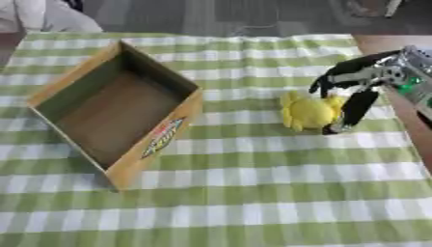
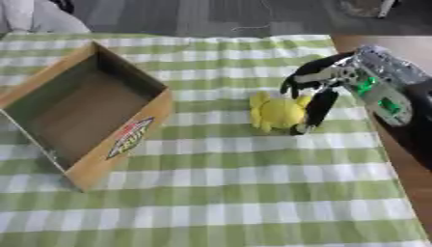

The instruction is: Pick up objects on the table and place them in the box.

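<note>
A yellow soft toy (image 1: 309,112) lies on the green and white checked cloth, right of the middle. My right hand (image 1: 371,72) comes in from the right and stands over it. Its thumb (image 1: 354,108) reaches down along the toy's right side to the cloth. The fingers (image 1: 323,84) bend above the toy's far side, so the toy sits between thumb and fingers without being clasped. The open cardboard box (image 1: 156,140) stands at the left, turned at an angle, with nothing showing inside. My left hand shows in neither view.
The checked cloth (image 1: 253,193) covers the table; bare brown wood (image 1: 418,130) shows along the right edge, under my right arm. Dark floor lies past the far edge.
</note>
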You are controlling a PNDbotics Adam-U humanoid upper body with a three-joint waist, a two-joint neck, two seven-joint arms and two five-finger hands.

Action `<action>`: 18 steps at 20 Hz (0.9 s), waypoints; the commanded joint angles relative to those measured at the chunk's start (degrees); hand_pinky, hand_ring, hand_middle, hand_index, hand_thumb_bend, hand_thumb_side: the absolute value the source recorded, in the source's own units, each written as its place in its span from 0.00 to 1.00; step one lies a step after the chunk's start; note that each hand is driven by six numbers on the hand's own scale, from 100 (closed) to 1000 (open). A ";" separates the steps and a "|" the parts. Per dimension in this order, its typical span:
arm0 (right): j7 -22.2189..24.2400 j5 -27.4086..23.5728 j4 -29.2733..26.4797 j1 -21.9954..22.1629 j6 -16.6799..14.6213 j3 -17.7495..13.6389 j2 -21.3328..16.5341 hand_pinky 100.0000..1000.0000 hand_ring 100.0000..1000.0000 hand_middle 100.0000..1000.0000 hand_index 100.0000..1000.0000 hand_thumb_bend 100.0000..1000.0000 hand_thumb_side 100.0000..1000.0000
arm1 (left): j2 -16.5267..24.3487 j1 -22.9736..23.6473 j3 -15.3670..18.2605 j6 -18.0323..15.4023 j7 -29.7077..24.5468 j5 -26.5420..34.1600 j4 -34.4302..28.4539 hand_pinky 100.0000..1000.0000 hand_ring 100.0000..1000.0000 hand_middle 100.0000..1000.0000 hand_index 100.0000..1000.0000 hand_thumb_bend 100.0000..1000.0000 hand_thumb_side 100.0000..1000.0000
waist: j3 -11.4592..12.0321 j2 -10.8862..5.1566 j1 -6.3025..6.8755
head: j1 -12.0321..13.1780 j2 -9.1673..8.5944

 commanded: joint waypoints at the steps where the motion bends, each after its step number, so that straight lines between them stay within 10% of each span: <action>1: 0.20 0.47 -1.45 -1.13 1.03 -0.90 -0.86 0.80 0.90 0.73 0.92 0.39 0.34 | 0.80 -0.17 0.06 0.17 -0.08 0.09 -1.09 0.72 0.60 0.55 0.71 0.00 0.90 | 0.03 -1.02 0.02 | -0.12 -0.11; 18: 0.21 4.40 3.82 -1.41 2.59 0.32 2.22 0.80 0.91 0.76 0.94 0.37 0.33 | 0.55 -0.29 -0.07 0.09 -0.41 0.13 -1.09 0.72 0.60 0.55 0.71 0.00 0.90 | 0.33 -0.74 0.07 | -0.18 -0.33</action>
